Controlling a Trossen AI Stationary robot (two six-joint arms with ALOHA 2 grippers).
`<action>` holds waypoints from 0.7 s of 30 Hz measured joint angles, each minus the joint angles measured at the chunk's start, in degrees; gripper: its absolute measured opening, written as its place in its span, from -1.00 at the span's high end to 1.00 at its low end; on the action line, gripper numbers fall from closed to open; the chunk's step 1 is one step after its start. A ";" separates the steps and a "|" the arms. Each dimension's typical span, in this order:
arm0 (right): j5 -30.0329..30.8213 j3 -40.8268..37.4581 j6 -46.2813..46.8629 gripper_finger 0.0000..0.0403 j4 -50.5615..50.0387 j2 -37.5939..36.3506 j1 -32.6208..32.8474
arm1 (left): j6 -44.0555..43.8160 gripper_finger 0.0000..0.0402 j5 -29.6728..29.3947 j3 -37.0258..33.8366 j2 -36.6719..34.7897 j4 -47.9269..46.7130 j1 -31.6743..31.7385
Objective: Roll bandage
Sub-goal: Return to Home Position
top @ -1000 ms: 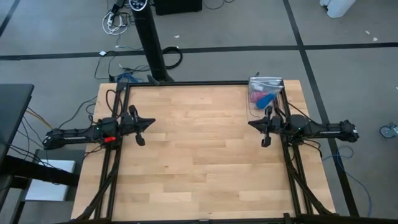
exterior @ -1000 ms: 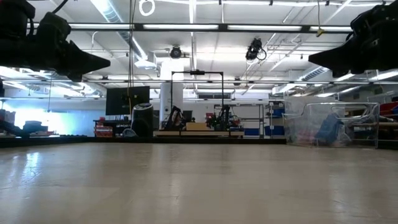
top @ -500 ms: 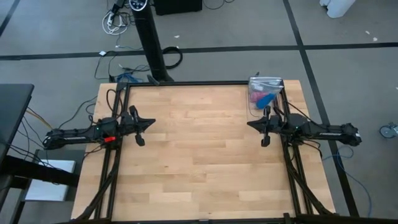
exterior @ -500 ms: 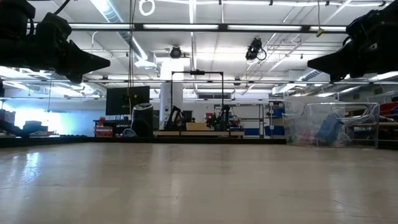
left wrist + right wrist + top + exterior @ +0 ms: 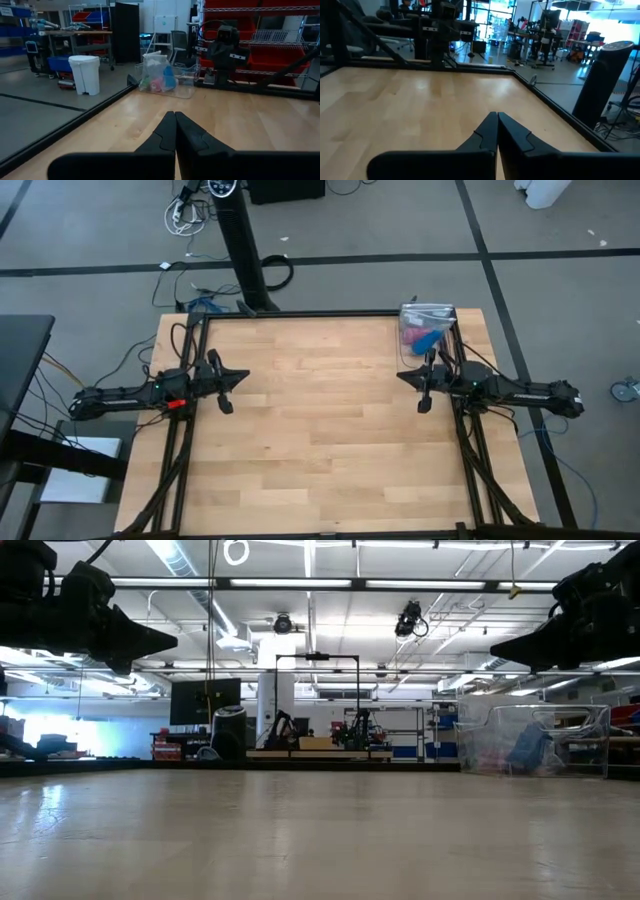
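You have a light wooden desk (image 5: 320, 450) with a dark frame, and its central boards carry nothing.

Your left arm (image 5: 120, 398) lies along the left edge and reaches inward; your right arm (image 5: 520, 390) mirrors it from the right edge. Both hang above the desk surface, well apart from each other, with their tips pointing toward the middle.

A clear bin (image 5: 428, 307) stands at the far right corner of the desk, just beyond the right arm's wrist. From the left wrist view the same bin (image 5: 189, 91) shows across the desk, to the left of the right arm.

The left pincer (image 5: 175, 116) has its two fingers pressed together along their whole length, with nothing between them. The right pincer (image 5: 497, 116) shows the same: fingers together, holding nothing. In the low view both hang clear of the boards, touching no object.

A clear plastic bag (image 5: 437, 314) sits inside the bin, its top standing above the rim.

The blue bandage (image 5: 428, 340) lies inside the bin, within the bag as far as you can judge. A pink roll (image 5: 409, 336) lies just beside it in the same bin.
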 joint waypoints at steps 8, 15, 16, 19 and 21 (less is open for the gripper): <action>-0.02 -0.02 -0.27 0.93 0.06 0.00 0.02 | 0.03 0.98 -0.61 -0.04 0.02 2.37 0.00; -0.04 -0.04 -0.29 0.93 0.09 0.00 0.02 | 0.01 0.98 -0.51 -0.04 0.02 5.62 0.00; -0.04 -0.04 -0.31 0.94 0.09 0.00 0.02 | 0.01 0.98 -0.43 -0.04 0.02 5.64 0.00; -0.04 -0.04 -0.29 0.95 0.09 0.00 0.02 | 0.01 0.98 -0.39 -0.04 0.02 5.68 0.00; -0.04 -0.04 -0.29 0.96 0.09 0.00 0.02 | 0.01 0.98 -0.37 -0.04 0.02 5.72 0.00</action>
